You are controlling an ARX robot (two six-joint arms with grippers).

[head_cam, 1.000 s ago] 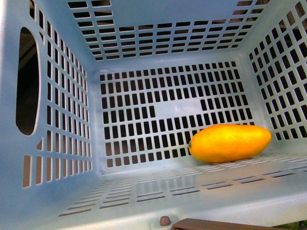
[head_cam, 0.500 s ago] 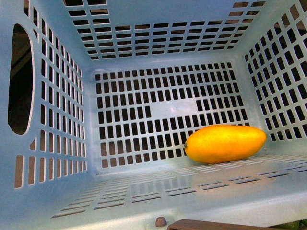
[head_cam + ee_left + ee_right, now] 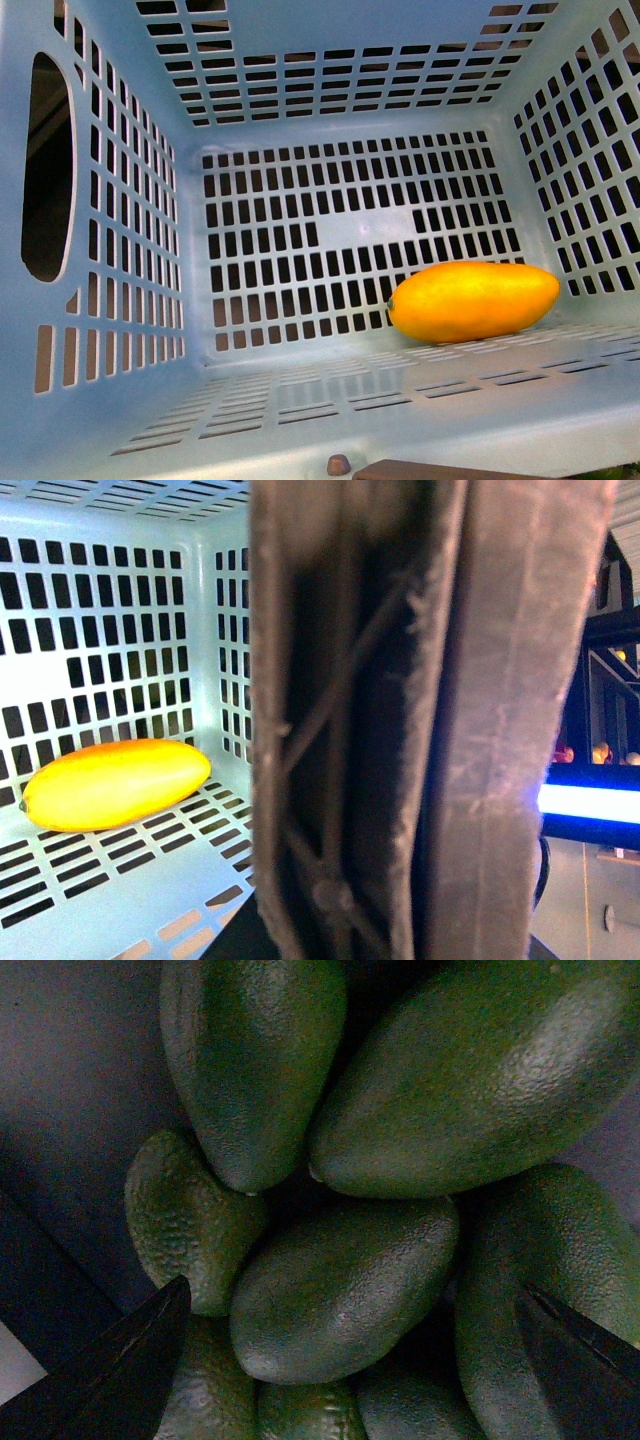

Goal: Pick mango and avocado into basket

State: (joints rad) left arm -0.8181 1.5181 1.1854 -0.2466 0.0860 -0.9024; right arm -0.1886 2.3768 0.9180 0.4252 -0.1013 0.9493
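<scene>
Mango [image 3: 473,301] in basket [image 3: 350,60] at 4 o'clock — right gripper [image 3: 352,1290], spread wide, hovers over avocado [image 3: 340,1305]; next, descend and clamp

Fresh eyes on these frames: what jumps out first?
The bright yellow-orange mango, lying alone in the pale turquoise basket, toward its right wall in the front view. Then the heap of dark green avocados filling the right wrist view, with the right gripper open, its tips on either side of the middle avocado. A dark ribbed bar close to the lens blocks much of the left wrist view.
</scene>
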